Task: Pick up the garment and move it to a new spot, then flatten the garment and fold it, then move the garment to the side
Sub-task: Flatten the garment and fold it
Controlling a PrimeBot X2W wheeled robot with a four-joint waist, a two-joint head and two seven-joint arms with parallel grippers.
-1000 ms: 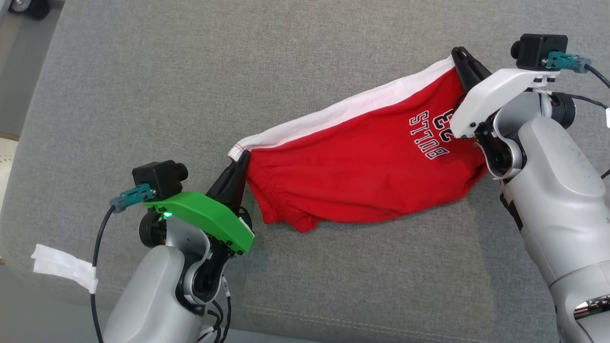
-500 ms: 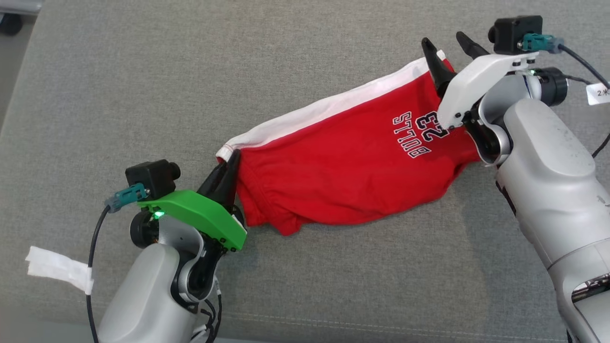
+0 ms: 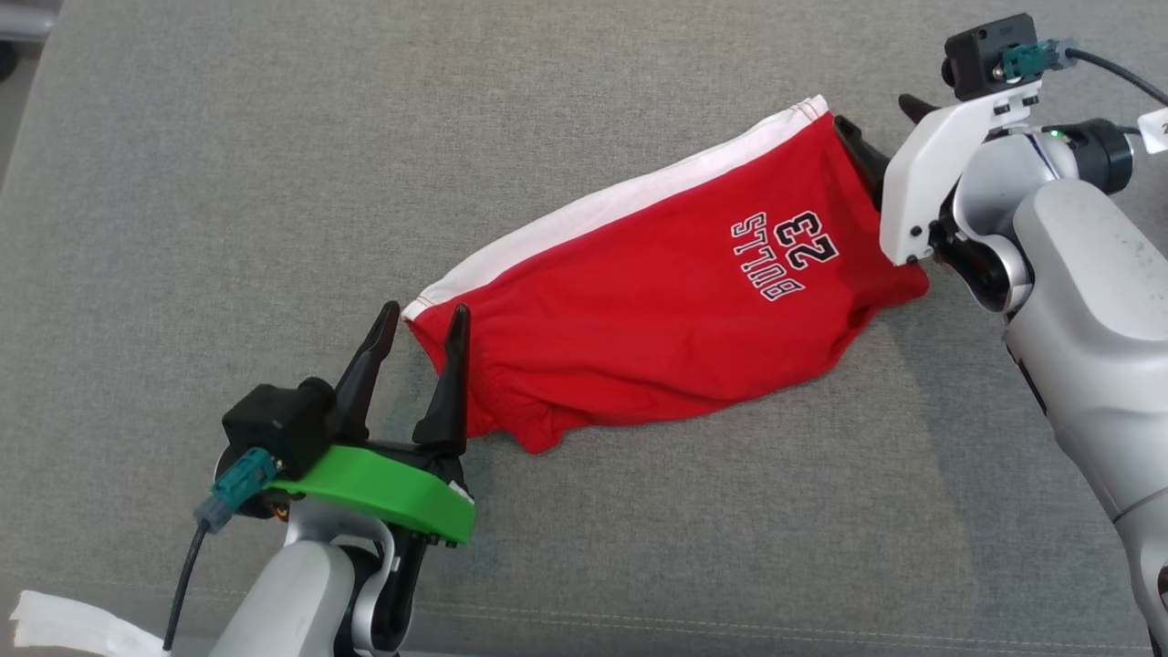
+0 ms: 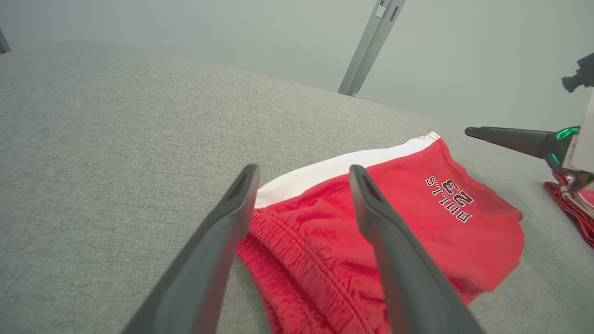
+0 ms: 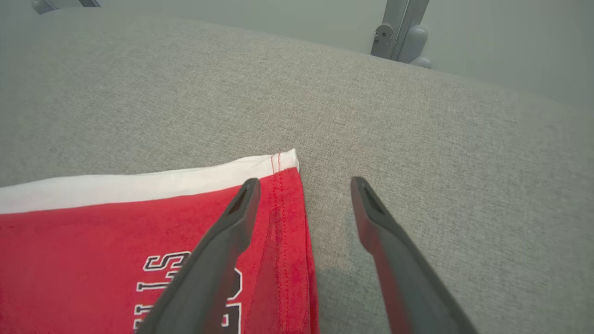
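Note:
The garment (image 3: 657, 301) is a pair of red shorts with a white side stripe and a "BULLS 23" print. It lies loosely spread on the grey cushion (image 3: 274, 182). My left gripper (image 3: 426, 307) is open at the garment's near-left waistband corner; its right finger rests over the red cloth and its left finger over bare cushion. In the left wrist view, the open gripper (image 4: 302, 167) straddles the waistband of the garment (image 4: 431, 241). My right gripper (image 3: 870, 109) is open at the far-right hem corner. The right wrist view shows this gripper (image 5: 305, 180) with one finger above the garment (image 5: 93, 241), gripping nothing.
The cushion's front seam (image 3: 730, 630) runs along the bottom of the head view. A metal post (image 4: 371, 41) stands beyond the far edge. More red cloth (image 4: 571, 204) lies beneath the right arm. A white tape tag (image 3: 55, 625) hangs off the left arm's cable.
Both grippers opened and let go of the garment's corners, the right first, then the left. The cloth settled onto the cushion. The head camera also shifted slightly.

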